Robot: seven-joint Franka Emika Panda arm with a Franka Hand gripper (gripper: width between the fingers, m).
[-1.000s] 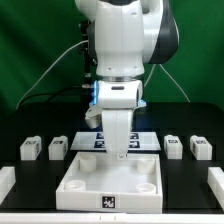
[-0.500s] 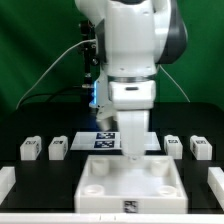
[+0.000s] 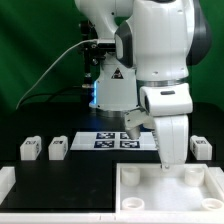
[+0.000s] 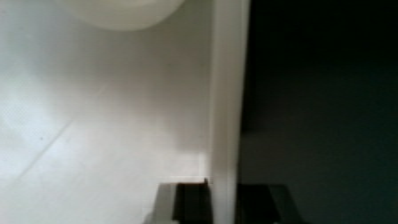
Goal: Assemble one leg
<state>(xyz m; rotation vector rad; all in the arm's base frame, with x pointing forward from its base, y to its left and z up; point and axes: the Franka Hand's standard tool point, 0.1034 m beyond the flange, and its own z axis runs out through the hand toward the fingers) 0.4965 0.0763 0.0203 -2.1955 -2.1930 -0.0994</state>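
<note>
My gripper [image 3: 168, 166] is shut on the far rim of the large white square panel [image 3: 150, 192], which lies at the exterior view's lower right. In the wrist view the panel's rim [image 4: 228, 100] runs between my two dark fingers [image 4: 187, 205], with the gripper [image 4: 224, 202] closed on it and the panel's flat face [image 4: 107, 130] to one side. Two small white tagged legs [image 3: 29, 149] [image 3: 58, 148] lie on the table at the exterior view's left. A third leg [image 3: 203, 148] lies at the right, behind my arm. A fourth is hidden.
The marker board [image 3: 112, 140] lies flat behind the panel, at mid-table. A white corner piece [image 3: 5, 181] sits at the exterior view's lower left edge. The arm's bulk covers the upper right of the exterior view.
The gripper has moved to the exterior view's right with the panel's rim in it. The panel has slid from the centre to the lower right.
</note>
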